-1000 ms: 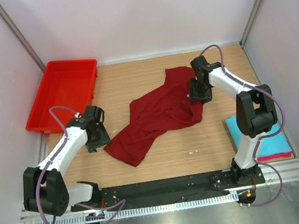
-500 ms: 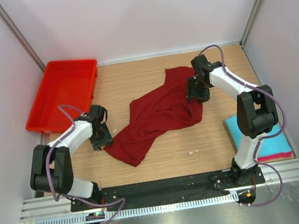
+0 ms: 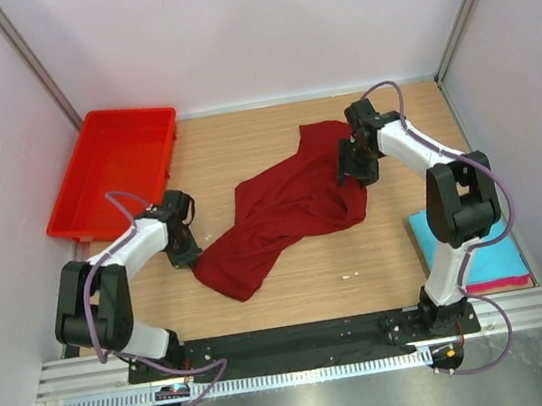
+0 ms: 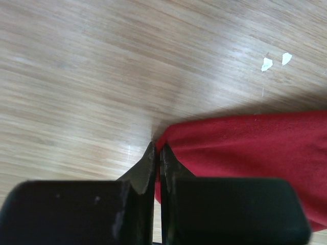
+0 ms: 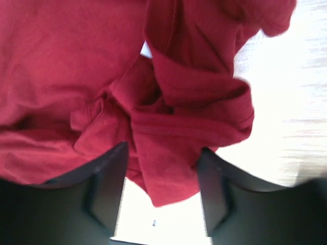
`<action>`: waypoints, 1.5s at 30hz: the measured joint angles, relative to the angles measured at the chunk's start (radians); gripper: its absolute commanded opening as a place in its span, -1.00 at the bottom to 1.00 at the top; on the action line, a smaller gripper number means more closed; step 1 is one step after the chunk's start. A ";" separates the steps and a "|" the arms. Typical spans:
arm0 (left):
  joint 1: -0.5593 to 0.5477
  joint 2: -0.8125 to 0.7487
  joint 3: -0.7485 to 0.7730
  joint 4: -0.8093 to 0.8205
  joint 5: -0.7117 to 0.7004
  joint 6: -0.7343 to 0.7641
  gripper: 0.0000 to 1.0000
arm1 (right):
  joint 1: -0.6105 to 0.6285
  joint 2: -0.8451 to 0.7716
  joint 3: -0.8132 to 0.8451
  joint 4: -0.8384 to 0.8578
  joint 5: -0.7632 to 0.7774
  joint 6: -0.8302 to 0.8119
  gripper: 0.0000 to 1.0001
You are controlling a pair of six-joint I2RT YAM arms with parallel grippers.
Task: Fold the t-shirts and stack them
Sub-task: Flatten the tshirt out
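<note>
Now my left gripper [image 4: 157,151] is pinched tight on a corner of the maroon t-shirt [image 3: 282,211], which lies crumpled across the middle of the wooden table [image 3: 242,136]. My right gripper [image 5: 162,153] is spread wide over its bunched far edge, with cloth between the fingers.

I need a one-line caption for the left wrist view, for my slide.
Left gripper pinching the edge of the maroon t-shirt on the wooden table.

Left pincer [image 4: 158,148] closed, right pincer [image 5: 162,155] spread
</note>
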 measured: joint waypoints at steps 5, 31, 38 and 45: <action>0.001 -0.133 0.019 -0.071 -0.042 -0.029 -1.00 | -0.012 0.060 0.008 0.023 0.029 0.020 -0.91; 0.005 -0.904 0.156 -0.380 -0.153 -0.255 -1.00 | -0.030 -0.791 -0.847 0.003 -0.179 0.175 0.30; 0.005 -0.854 0.146 -0.417 -0.076 -0.282 -1.00 | -0.026 -0.749 -0.716 -0.029 -0.201 0.171 0.24; 0.005 -0.800 0.095 -0.383 -0.012 -0.288 -1.00 | 0.074 -0.370 -0.359 0.087 -0.172 0.153 0.18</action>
